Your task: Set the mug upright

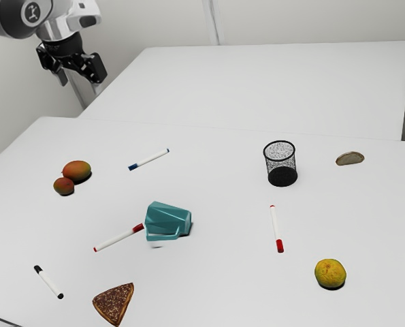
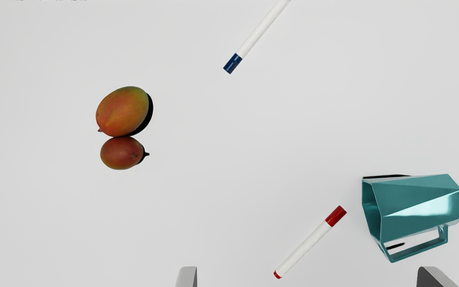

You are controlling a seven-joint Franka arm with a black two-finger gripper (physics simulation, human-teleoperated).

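Exterior view, mug (image 1: pixel 167 219) on side, table edge (image 1: pixel 216 130) well apart

Arm housing (image 1: pixel 1 17) is showing smooth grey, rounded. A dark round badge (image 1: pixel 31 11) is carrying a pale figure inside a light ring. Wrist section (image 1: pixel 65 22) is looking white, curved, with a small dark patch (image 1: pixel 88 21) marking its side. Gripper (image 1: pixel 79 83) is appearing black, angular, small pale spots dotting it. Fingertips (image 2: pixel 187 278) are showing plain grey, blocky, corners rounding off, one side face reading much darker.
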